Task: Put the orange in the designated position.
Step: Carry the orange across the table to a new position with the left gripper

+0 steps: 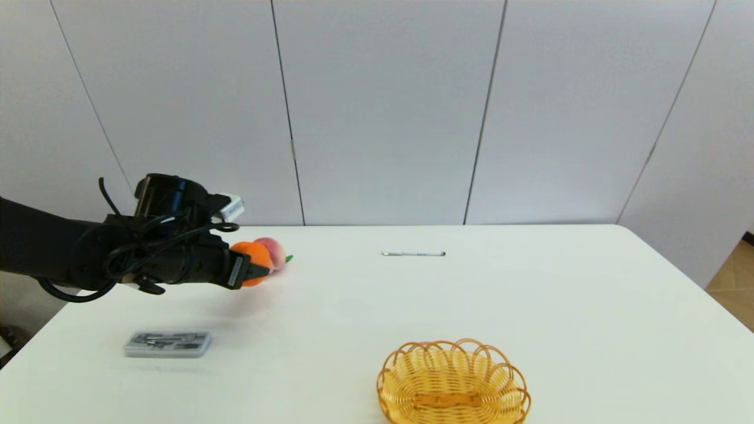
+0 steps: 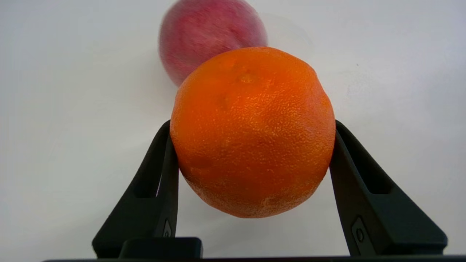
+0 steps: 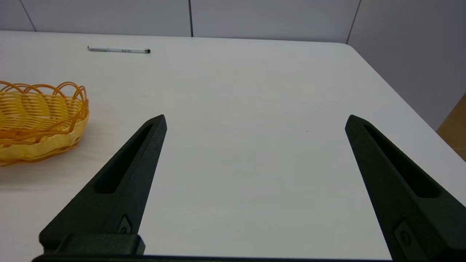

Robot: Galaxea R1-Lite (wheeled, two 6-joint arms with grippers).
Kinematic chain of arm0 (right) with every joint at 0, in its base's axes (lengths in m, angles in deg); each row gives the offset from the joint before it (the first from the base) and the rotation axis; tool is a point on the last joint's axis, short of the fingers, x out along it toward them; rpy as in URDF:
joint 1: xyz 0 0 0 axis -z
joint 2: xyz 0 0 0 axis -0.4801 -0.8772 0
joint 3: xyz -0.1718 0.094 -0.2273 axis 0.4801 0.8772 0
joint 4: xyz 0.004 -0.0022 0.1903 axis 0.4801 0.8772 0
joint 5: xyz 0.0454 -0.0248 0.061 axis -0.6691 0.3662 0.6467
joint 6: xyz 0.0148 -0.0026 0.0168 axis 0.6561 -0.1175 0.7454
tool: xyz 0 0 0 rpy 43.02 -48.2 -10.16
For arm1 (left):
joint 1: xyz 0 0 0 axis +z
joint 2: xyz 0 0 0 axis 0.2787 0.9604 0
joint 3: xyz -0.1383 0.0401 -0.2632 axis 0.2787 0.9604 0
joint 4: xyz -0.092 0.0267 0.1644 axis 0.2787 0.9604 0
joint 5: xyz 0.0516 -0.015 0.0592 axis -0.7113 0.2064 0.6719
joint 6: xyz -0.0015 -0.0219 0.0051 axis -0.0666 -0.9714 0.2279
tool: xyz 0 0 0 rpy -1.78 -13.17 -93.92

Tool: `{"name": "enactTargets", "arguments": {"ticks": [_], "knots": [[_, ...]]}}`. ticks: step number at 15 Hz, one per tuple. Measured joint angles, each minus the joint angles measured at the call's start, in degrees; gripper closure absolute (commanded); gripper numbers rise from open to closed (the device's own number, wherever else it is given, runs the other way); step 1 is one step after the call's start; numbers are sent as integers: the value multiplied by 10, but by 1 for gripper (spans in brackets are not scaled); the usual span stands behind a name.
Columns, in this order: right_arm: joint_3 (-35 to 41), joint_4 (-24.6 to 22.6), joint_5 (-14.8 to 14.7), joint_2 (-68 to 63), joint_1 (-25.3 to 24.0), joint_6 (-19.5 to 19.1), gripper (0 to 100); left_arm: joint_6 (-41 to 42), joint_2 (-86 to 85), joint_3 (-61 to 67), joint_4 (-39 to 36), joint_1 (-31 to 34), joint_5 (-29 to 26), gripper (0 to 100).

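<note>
Orange (image 2: 253,133): centre of left wrist frame, pinched across its widest girth by left tool (image 2: 251,145). Judged firm, moderately heavy, dimpled skin grippy. Right tool (image 3: 255,123): spread, idle.

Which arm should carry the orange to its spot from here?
Left. The left gripper is already shut on the orange, beside the peach. The right gripper sits open over bare table near the basket, far from the fruit.
</note>
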State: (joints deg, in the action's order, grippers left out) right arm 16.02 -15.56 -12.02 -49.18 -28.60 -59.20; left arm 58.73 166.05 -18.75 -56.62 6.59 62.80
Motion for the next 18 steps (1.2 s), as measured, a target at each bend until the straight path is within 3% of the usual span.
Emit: {"name": "enactTargets", "arguments": {"ticks": [18], "knots": [[0, 0, 0, 0, 0, 0, 0, 0, 30, 24, -17, -11, 1, 100]]}}
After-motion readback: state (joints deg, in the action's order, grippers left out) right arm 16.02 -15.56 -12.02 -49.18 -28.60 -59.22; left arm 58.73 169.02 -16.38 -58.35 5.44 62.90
